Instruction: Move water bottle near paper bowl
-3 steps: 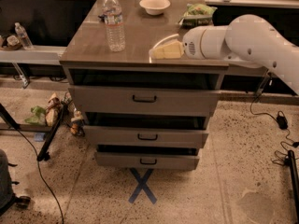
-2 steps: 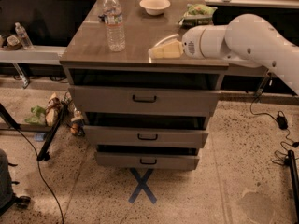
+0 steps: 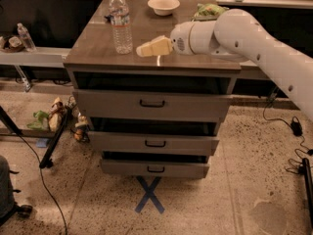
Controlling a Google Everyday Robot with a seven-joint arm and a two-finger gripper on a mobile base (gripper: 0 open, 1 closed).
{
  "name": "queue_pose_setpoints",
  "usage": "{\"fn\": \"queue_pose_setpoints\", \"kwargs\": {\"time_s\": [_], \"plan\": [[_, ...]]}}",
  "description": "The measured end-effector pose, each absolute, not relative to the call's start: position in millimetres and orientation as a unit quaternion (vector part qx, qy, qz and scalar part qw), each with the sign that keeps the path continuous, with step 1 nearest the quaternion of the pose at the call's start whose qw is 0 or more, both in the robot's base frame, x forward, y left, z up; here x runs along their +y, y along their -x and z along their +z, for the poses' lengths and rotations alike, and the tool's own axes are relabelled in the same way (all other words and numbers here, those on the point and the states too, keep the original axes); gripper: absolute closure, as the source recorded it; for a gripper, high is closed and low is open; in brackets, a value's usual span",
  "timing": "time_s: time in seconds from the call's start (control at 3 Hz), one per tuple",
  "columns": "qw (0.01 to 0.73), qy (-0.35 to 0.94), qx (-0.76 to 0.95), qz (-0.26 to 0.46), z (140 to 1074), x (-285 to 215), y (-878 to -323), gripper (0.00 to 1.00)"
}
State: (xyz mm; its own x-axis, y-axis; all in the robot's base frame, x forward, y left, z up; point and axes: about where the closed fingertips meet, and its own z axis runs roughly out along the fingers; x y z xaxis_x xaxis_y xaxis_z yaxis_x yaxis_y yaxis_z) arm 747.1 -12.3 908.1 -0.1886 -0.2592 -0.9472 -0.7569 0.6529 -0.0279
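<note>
The water bottle [image 3: 121, 21] stands upright on the left of the cabinet top [image 3: 95, 45], with the paper bowl [image 3: 163, 5] apart from it at the back edge. The gripper [image 3: 142, 49] hovers near the bottle's right side without touching it. Whether it is released or clenched cannot be told.

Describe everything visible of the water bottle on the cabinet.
The water bottle is tall, clear ribbed plastic with a white cap and a pale label band. It stands upright on the cabinet top, on its left side as seen here, touching only that surface. The gripper hovers just right of it, apart; the paper bowl sits farther back.
</note>
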Motion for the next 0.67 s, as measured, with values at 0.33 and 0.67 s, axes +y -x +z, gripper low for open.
{"fn": "queue_pose_setpoints", "kwargs": {"time_s": [0.33, 0.67], "plan": [[0.540, 0.354, 0.720, 0.256, 903.8, 23.0, -764.6, 0.00], [0.549, 0.347, 0.711, 0.267, 903.4, 42.9, -776.5, 0.00]]}}
